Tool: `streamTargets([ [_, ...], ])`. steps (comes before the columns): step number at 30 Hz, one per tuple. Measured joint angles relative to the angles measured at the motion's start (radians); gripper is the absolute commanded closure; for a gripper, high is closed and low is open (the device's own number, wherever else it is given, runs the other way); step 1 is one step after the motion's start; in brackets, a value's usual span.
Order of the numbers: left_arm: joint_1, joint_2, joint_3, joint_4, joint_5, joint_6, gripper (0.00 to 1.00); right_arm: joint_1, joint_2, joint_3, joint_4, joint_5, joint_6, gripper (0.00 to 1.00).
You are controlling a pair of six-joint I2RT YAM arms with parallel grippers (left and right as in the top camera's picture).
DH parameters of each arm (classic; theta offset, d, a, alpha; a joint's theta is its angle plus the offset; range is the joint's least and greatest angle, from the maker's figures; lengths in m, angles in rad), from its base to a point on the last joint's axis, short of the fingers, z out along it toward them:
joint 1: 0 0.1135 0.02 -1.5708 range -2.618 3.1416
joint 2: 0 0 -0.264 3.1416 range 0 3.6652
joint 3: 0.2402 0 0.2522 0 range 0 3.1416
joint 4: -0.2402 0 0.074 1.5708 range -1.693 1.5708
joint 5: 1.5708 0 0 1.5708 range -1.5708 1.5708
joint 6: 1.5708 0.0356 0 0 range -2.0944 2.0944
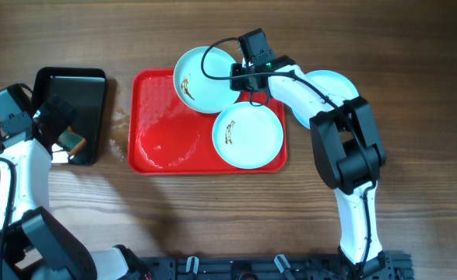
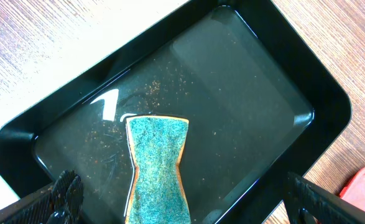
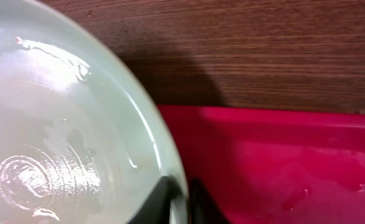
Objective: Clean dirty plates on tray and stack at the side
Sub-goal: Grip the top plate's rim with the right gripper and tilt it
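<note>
Top plate (image 1: 203, 68), smeared, sits upper centre, overhanging the red tray (image 1: 154, 148) at its top edge; right gripper (image 1: 246, 78) is clamped on the plate's right rim. 2nd plate (image 1: 247, 134), also smeared, lies in the tray's lower right. 3rd plate (image 1: 333, 84) is on the wood-grain table (image 1: 212, 218) right of the tray, partly under the right arm. Left gripper (image 2: 189, 202) is spread wide, fingers well above the sponge (image 2: 157, 162) in the wet black tray (image 2: 263, 56), upper left.

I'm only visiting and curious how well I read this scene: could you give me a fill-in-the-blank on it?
The sponge lies in the smaller tray, coloured ___.
The right gripper pinches the rim of the upper plate; the left gripper is ___.
The other smeared plate lies on the larger tray, coloured ___.
Missing words: black; open; red.
</note>
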Motion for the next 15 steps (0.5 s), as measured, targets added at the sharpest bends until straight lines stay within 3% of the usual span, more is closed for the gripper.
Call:
streamTargets([
  [9, 0.000, 0.000, 0.000, 0.000, 0.000, 0.000, 0.00, 0.001, -0.008, 0.005, -0.008, -0.154, 0.008, 0.96],
  [15, 0.000, 0.000, 0.000, 0.000, 0.000, 0.000, 0.00, 0.065, -0.035, 0.005, -0.016, -0.290, 0.113, 0.96],
])
